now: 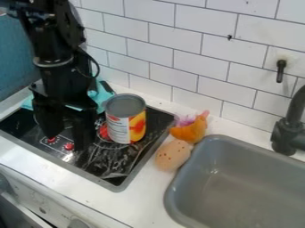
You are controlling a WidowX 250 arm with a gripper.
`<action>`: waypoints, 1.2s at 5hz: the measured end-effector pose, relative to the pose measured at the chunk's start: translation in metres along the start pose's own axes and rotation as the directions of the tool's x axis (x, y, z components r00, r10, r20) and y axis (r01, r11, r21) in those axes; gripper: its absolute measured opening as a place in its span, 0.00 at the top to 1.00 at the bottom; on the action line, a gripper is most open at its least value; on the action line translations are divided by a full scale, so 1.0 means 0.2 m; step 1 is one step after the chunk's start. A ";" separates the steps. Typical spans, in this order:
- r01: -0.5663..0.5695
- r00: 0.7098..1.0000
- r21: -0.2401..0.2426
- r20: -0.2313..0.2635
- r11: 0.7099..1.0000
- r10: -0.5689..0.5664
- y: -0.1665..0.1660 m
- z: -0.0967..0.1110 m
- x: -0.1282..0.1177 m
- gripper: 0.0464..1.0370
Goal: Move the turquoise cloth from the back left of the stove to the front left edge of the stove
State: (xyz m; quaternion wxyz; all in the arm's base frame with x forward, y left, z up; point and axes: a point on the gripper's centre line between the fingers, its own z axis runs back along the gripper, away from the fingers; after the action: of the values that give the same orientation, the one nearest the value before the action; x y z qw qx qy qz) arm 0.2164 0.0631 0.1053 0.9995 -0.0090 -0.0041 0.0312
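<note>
The black gripper (pixel 65 139) hangs at the left over the black stove top (pixel 122 171), pointing down, its two fingers apart with nothing seen between them. Close to its right stands an upright can (pixel 125 119) with a grey lid and a white, yellow and red label. A small red thing (pixel 104 132) shows at the can's left side, partly hidden. Behind the gripper and can lies a teal cloth (pixel 104 94) with a dark object on it. Right of the stove are an orange toy (pixel 191 131) with pink and purple parts and a tan, speckled oval thing (pixel 173 156).
A grey sink (pixel 173 196) takes up the lower right, with a black faucet (pixel 289 133) at its right back. White tiled wall (pixel 173 40) rises behind the counter. Red stove markings or knobs (pixel 69 146) lie below the gripper; white control knobs line the front.
</note>
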 end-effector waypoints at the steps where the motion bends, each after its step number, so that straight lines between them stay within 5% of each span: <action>1: 0.003 1.000 -0.013 -0.019 1.000 -0.004 -0.01 -0.02 0.00 0.04; 2: 0.011 0.995 -0.076 0.096 0.997 -0.004 0.17 0.12 0.18 0.04; 3: -0.038 0.986 -0.096 0.156 0.995 0.053 0.30 0.23 0.30 0.04; 4: -0.086 0.980 -0.079 0.174 0.993 0.099 0.43 0.26 0.40 0.04; 6: -0.170 0.970 -0.087 0.158 0.982 0.182 0.57 0.09 0.59 0.04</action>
State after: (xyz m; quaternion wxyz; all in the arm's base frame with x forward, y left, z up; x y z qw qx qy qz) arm 0.3264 0.1846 0.1216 0.9880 -0.0431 -0.0874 0.1202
